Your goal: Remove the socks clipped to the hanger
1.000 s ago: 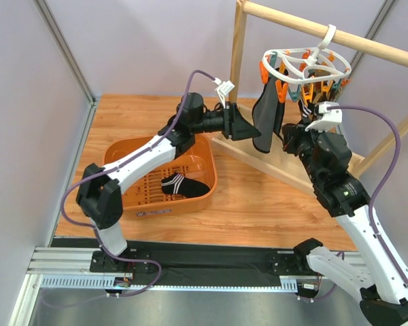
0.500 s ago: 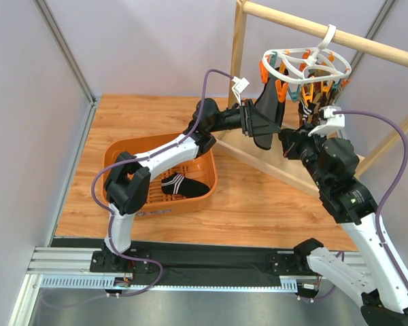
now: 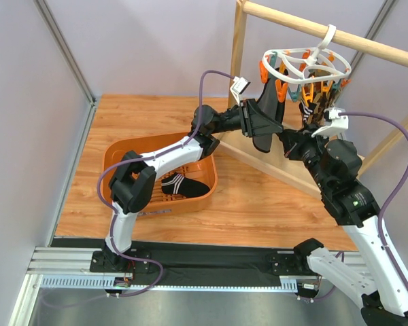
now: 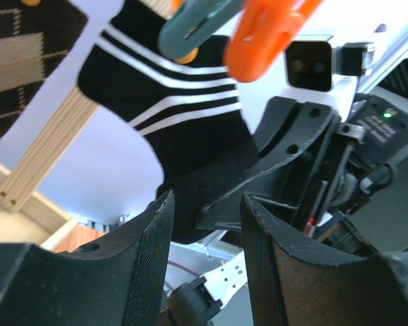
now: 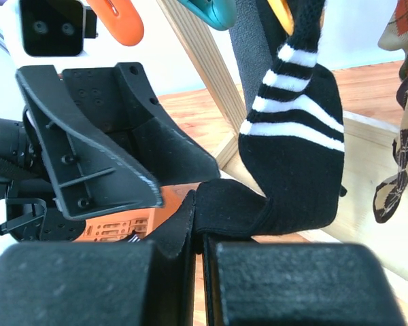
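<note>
The white ring hanger (image 3: 300, 62) with orange and teal clips hangs from the wooden rail. A black sock with white stripes (image 3: 266, 109) hangs from it, held by an orange clip (image 4: 272, 30); it also shows in the left wrist view (image 4: 180, 115) and the right wrist view (image 5: 296, 156). My right gripper (image 5: 197, 234) is shut on this sock's lower toe end. My left gripper (image 4: 205, 204) is open, its jaws just below and beside the sock, facing the right gripper. Argyle socks (image 5: 401, 149) hang to the right. Another black striped sock (image 3: 183, 185) lies in the basket.
An orange plastic basket (image 3: 126, 153) sits on the wooden table under the left arm. The wooden rail frame (image 3: 239, 61) has an upright post and a slanted base beam (image 3: 258, 157) right behind the grippers. Grey walls enclose the table.
My left arm has swung right and forward, bringing its open gripper up against the hanging sock. My right gripper has shifted slightly up and right, still holding the sock's toe.
</note>
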`<action>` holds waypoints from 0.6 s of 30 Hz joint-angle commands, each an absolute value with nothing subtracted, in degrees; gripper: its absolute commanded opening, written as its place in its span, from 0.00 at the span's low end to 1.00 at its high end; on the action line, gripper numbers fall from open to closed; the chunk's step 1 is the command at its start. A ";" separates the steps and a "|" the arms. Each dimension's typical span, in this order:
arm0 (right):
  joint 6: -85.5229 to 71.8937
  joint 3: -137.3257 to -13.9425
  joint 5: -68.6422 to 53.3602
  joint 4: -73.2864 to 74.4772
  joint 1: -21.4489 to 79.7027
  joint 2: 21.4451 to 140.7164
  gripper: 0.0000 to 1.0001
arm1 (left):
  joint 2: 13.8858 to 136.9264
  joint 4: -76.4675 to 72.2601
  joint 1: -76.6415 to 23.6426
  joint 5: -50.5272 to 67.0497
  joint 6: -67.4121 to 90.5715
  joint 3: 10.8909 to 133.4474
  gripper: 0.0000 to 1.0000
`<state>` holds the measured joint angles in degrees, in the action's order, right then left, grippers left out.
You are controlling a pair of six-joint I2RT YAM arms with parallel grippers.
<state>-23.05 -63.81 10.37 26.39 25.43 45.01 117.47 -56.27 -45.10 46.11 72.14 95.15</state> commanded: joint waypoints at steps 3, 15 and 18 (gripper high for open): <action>-25.13 -66.27 9.84 26.02 25.31 44.82 0.00 | 118.56 -67.93 -45.62 47.46 76.73 94.66 0.50; -25.75 -67.85 9.67 25.93 25.14 45.35 0.00 | 118.91 -70.04 -46.32 48.16 80.15 93.07 0.49; -25.93 -67.94 9.06 25.84 25.05 45.53 0.00 | 119.88 -70.75 -47.02 47.99 81.74 94.65 0.49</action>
<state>-25.26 -66.02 10.15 27.14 25.41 45.30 118.96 -63.00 -45.98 47.57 78.98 92.31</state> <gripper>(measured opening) 0.010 0.492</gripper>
